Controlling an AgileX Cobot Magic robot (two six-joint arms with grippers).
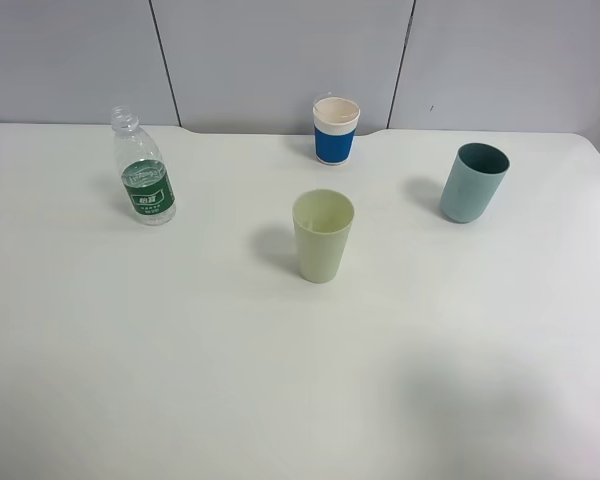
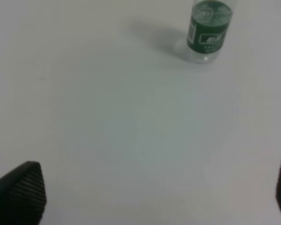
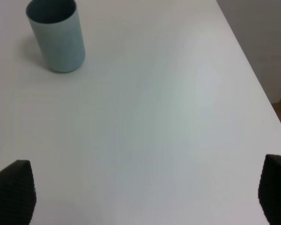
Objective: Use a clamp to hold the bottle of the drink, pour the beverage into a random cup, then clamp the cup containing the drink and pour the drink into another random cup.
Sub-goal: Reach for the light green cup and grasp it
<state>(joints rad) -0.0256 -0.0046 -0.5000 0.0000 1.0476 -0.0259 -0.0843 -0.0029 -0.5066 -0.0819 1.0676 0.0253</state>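
White counter (image 1: 180, 380) is filling the high view, with grey wall panels (image 1: 280, 50) running behind it. The bottle (image 1: 145, 182) is standing upright and uncapped at the far left, its dark green label facing the camera. The pale yellow-green tumbler (image 1: 322, 237) is standing mouth up near the middle, well apart from the bottle. Behind it, close to the counter's far edge, the white cup with the blue band (image 1: 336, 130) is standing upright. The teal tumbler (image 1: 473, 182) is standing off to the right, apart from the other cups. How much liquid the bottle is holding cannot be told.

In the left wrist view, the left jaws are standing wide apart and gripping nothing. One dark ribbed left fingertip (image 2: 21, 192) is showing at a corner of the picture and the other is just peeking in at the opposite edge, with bare counter lying between them. The bottle is standing well ahead of them, touching neither.

In the right wrist view, the right jaws are likewise spread wide and gripping nothing, a dark ribbed right fingertip (image 3: 14, 192) sitting at each side. The teal tumbler is standing upright well ahead of them, and the counter's side edge is showing.
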